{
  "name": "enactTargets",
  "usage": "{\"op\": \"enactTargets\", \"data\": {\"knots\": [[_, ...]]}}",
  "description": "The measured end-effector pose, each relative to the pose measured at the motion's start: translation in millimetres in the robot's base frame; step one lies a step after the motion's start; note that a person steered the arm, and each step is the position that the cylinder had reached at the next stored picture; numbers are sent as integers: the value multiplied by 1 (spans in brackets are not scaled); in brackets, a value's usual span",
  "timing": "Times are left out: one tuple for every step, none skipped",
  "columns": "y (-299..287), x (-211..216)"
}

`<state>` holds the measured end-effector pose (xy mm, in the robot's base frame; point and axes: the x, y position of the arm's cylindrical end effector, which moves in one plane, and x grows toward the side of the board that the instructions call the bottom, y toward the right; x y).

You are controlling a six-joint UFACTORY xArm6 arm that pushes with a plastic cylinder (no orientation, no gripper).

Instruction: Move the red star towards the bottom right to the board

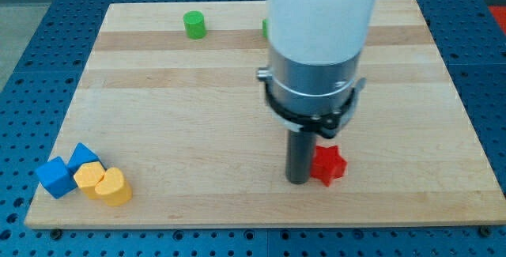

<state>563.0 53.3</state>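
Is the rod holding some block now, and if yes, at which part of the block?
Nothing is held; the rod cannot grip. My tip stands at the left side of the red star, seemingly touching it.

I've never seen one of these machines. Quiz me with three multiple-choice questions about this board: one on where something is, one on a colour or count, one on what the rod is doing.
1. Where is the red star?
A. the view's top left
B. lower right of centre
C. beside the blue blocks

2. How many yellow blocks show?
A. two
B. none
C. five

3. My tip is:
A. far from every block
B. atop the green cylinder
C. right beside the star's left side

Answers: B, the star lies low, right of the middle; A, two yellow blocks sit together at the bottom left; C, the rod's end stands against the star.
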Motion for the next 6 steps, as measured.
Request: {"op": "enactTargets", "data": {"knots": [[27, -18], [53, -31], [71, -31], [91, -23], [113, -7], [131, 2]]}}
